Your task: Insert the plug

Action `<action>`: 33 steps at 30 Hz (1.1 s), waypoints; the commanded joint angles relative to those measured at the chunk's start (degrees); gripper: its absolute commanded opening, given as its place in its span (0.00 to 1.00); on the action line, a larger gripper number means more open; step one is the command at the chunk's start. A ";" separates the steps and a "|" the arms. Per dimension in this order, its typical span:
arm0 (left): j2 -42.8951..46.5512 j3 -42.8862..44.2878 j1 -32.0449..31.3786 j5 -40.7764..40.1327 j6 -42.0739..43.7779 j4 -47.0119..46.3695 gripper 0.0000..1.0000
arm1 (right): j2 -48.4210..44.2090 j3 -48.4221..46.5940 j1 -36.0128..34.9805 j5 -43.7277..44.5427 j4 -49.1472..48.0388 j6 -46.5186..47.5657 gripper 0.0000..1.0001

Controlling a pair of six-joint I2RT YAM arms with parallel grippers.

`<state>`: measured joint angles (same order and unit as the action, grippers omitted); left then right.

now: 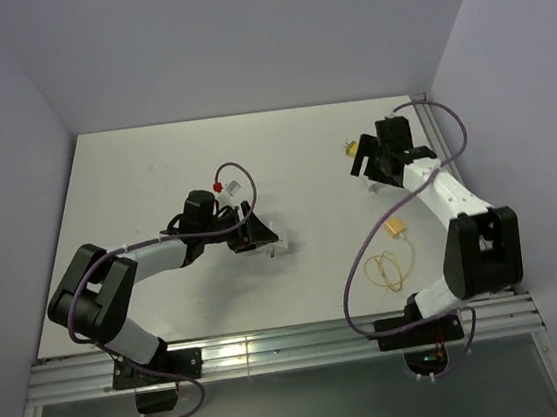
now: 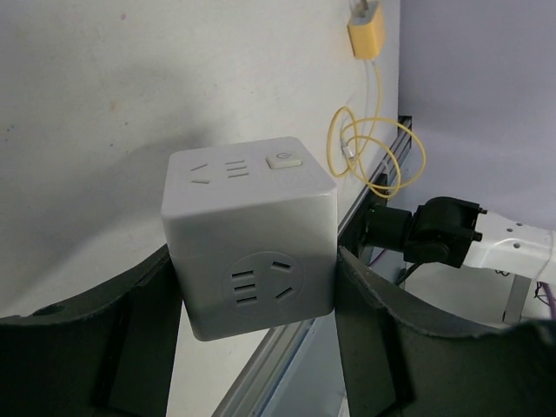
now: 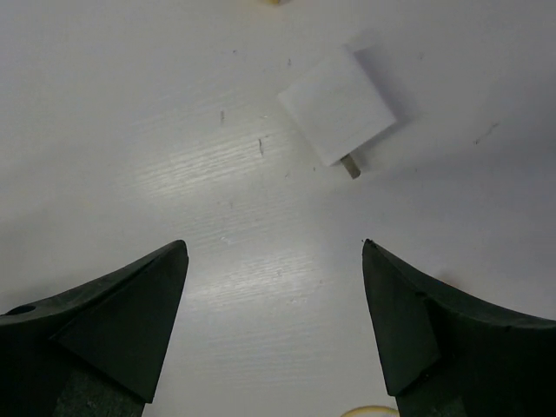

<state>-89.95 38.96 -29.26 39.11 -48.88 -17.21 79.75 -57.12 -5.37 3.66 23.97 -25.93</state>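
Observation:
The plug (image 1: 350, 146), a tiny yellow block with a dark end, lies on the white table at the far right, just left of my right gripper (image 1: 370, 170). In the right wrist view that gripper (image 3: 274, 248) stands open over bare table with nothing between its fingers. A small white block (image 3: 337, 104) with a short metal prong lies ahead of it. My left gripper (image 1: 260, 237) is shut on a white cube socket (image 2: 248, 252), one finger on each side. The cube's round outlet face points toward the wrist camera, and its top has slots and a button.
A yellow connector (image 1: 394, 227) trailing a thin yellow wire loop (image 1: 384, 272) lies near the right arm, and the connector (image 2: 366, 35) also shows in the left wrist view. A red-tipped purple cable (image 1: 227, 182) curls behind the left gripper. An aluminium rail (image 1: 274, 348) borders the table's near edge.

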 commanded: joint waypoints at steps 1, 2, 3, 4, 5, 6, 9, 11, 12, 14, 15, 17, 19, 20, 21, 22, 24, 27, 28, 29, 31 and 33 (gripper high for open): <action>-1.80 1.29 -0.36 -0.62 1.77 1.57 0.00 | 10.55 -8.86 0.80 -0.66 5.63 7.81 0.88; -2.50 1.12 -0.36 -0.18 1.86 1.74 0.00 | 13.13 -13.49 0.71 -1.11 6.96 9.92 0.89; -3.47 0.86 -0.36 0.69 2.04 1.66 0.00 | 17.42 -15.45 0.79 -1.55 7.93 11.07 0.90; -3.91 0.51 -0.36 1.05 1.78 1.22 0.00 | 19.46 -17.13 0.80 -2.60 9.42 12.30 0.90; -4.26 0.07 -0.45 1.66 1.51 0.61 0.00 | 21.14 -20.36 0.80 -2.43 10.13 13.96 0.90; -4.79 -0.81 -0.54 2.19 1.25 -0.97 0.00 | 22.46 -21.53 0.80 -1.13 10.40 14.68 0.90; -4.88 -2.04 -0.89 2.20 0.55 -2.03 0.00 | 26.59 -24.34 0.80 0.29 10.92 17.93 0.90; -4.53 -2.74 -1.33 1.67 0.11 -3.00 0.00 | 28.09 -27.07 0.88 0.47 11.89 20.82 0.90; -3.83 -3.53 -1.42 1.41 -0.42 -3.79 0.00 | 28.97 -27.86 0.80 0.99 12.59 21.44 0.90; -3.39 -3.80 -1.68 1.40 -0.60 -3.88 0.00 | 29.50 -28.92 0.80 2.14 12.95 23.20 0.91; -3.04 -3.98 -1.77 1.40 -0.51 -3.88 0.00 | 29.94 -29.36 0.80 2.14 13.21 23.64 0.92; -2.86 -3.89 -2.12 1.32 -0.42 -3.62 0.00 | 31.17 -30.67 0.80 2.31 13.91 24.70 0.92; -2.86 -4.07 -2.30 1.58 -0.77 -4.05 0.00 | 33.36 -31.82 0.88 3.10 15.23 24.97 0.91; -3.03 -4.07 -2.38 1.75 -0.95 -4.06 0.00 | 33.89 -31.91 0.88 3.80 15.32 25.14 0.91; -3.04 -3.98 -2.47 1.67 -1.04 -3.97 0.00 | 34.68 -31.65 0.88 3.29 15.32 25.32 0.91; -2.95 -3.98 -2.56 1.58 -1.04 -3.80 0.00 | 34.86 -31.21 0.97 2.67 14.97 25.49 0.91; -2.86 -3.98 -2.74 1.49 -0.95 -3.53 0.00 | 34.78 -30.42 1.06 2.75 13.40 25.32 0.91; -2.86 -3.72 -3.00 1.05 -0.86 -2.91 0.00 | 34.78 -29.71 1.50 2.67 12.51 25.06 0.91; -2.86 -3.63 -3.09 0.97 -0.95 -2.74 0.00 | 34.86 -30.06 1.67 2.75 12.77 24.97 0.90; -2.86 -3.63 -3.26 0.88 -1.04 -2.65 0.00 | 34.86 -30.15 1.85 2.93 12.86 25.05 0.90; -2.69 -3.80 -3.53 0.53 -1.13 -2.65 0.00 | 35.04 -29.98 2.03 2.85 12.51 25.32 0.90; -2.77 -4.07 -3.53 0.35 -1.39 -2.91 0.00 | 35.13 -29.71 2.29 2.58 12.33 25.23 0.88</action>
<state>-94.43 35.57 -32.27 40.05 -49.45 -19.90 115.07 -86.61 -3.92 5.41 37.10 -1.58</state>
